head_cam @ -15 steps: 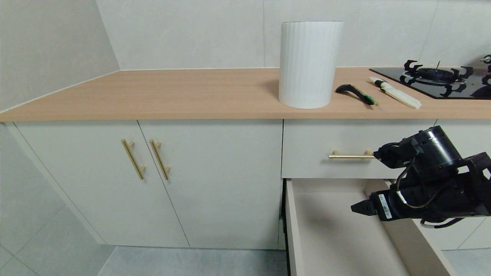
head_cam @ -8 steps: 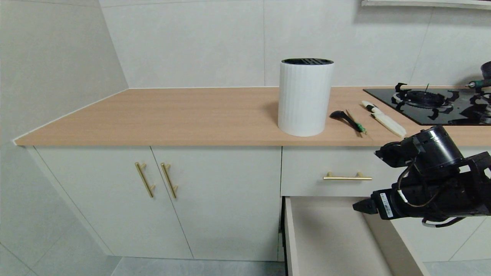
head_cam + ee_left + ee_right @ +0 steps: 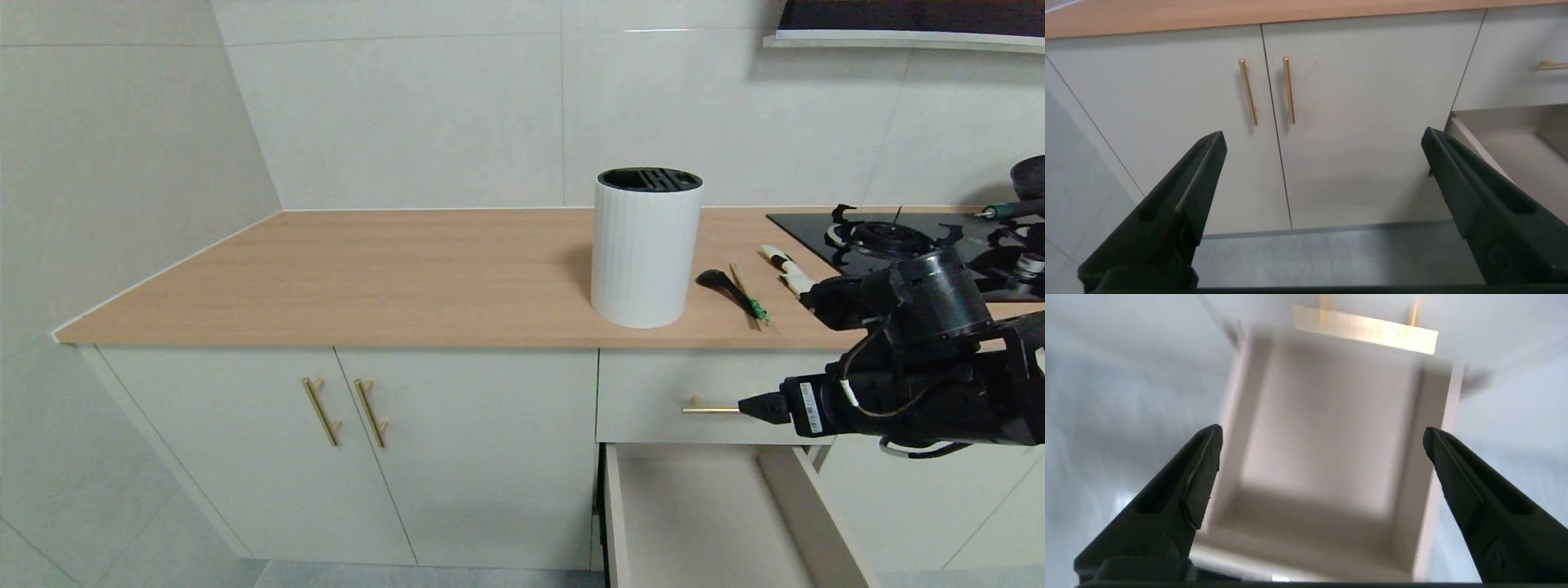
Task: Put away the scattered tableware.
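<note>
Nearest us, the smooth pale drawer stands pulled out. The right gripper has risen from over it to the level of the brass bar handle above (our camera lifted too). Its jaws gape wide around nothing. The left gripper, equally wide and bare, faces the cupboard doors. Near the wooden counter's front edge lie a black ladle, thin chopsticks and a white utensil, beside the ribbed white cylinder.

Right gripper points toward the robot's left, jaws spread wide; left gripper likewise spread
</note>
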